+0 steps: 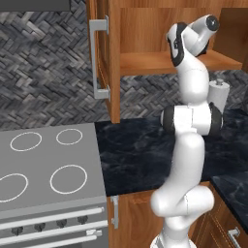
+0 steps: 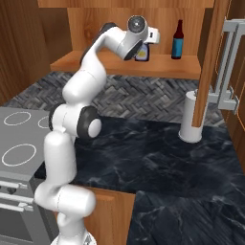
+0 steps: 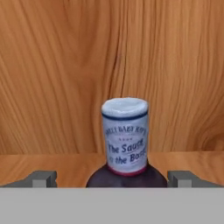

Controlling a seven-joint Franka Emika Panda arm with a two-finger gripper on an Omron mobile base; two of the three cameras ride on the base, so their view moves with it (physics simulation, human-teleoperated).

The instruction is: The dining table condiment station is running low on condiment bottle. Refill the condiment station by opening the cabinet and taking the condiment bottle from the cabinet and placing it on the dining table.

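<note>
Hand view put the gripper (image 3: 112,178) nearest, its two grey fingertips (image 3: 41,178) spread wide with nothing between them but air, one on each side of the condiment bottle (image 3: 125,140). The bottle stood upright on the wooden shelf, its white cap and blue-lettered label centred between the tips, its dark shoulders just above them, and the cabinet's back panel close behind.

In the right base view the arm reached up into the open cabinet (image 2: 124,19), the hand level with the shelf (image 2: 158,69) and the bottle (image 2: 142,53) just beyond it. A dark beer bottle (image 2: 178,40) with a blue label stood on the same shelf, near but apart to the right.

The likely trouble, as I judged it, was a grip too high. Closing on the narrow capped neck rather than the wider body could let the bottle tip or slip, and pushing further in could knock it against the back panel. Swinging out wide could also clip the beer bottle or the open door (image 2: 229,62).

Below, a white paper towel roll (image 2: 192,117) stood on the black counter (image 2: 158,158), under the way out. The stove top (image 1: 43,162) lay to the left, well clear. The dining table was not in sight.
</note>
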